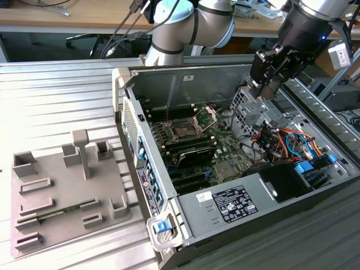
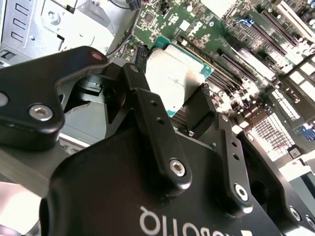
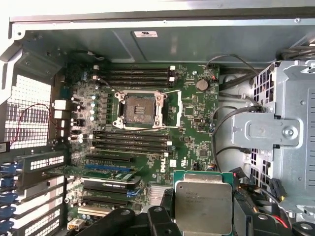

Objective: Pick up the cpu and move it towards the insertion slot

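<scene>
Black gripper (image 2: 184, 105) pinches thin, stiff silvery square cpu (image 3: 203, 206) by its edges; prob. light, fragile underside.

in the exterior view, the tray (image 1: 62, 191) lies on the table (image 1: 50, 95) at the left, the open computer case (image 1: 225, 169) beside it at the right, the insertion slot (image 1: 184, 130) inside on the board.

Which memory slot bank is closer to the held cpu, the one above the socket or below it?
The bank on the socket's expansion-slot side lies nearer the cpu in the gripper.
</scene>
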Controlling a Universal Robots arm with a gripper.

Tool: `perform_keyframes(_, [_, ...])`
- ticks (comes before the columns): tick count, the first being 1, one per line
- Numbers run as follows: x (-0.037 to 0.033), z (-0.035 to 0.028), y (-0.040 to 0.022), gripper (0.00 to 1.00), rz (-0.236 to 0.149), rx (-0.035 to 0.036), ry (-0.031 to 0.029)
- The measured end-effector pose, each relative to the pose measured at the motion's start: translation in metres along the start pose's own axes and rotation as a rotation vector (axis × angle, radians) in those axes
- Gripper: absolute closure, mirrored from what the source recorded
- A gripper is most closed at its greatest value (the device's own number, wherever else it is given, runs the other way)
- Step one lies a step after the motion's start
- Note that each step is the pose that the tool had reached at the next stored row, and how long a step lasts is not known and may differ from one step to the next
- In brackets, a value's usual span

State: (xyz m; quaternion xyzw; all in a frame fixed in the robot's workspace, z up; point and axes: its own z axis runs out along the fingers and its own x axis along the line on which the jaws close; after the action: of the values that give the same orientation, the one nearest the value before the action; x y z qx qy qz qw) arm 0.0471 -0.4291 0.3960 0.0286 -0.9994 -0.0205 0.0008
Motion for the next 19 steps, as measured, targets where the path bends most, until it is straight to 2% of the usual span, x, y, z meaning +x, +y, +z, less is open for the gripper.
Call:
perform_keyframes(8, [0.0047, 0.0036, 0.0026, 0.45, 0.000, 0.0000, 0.0000])
perform_keyframes(19, [0.0048, 0.0086, 0.0027, 0.45, 0.000, 0.0000, 0.0000])
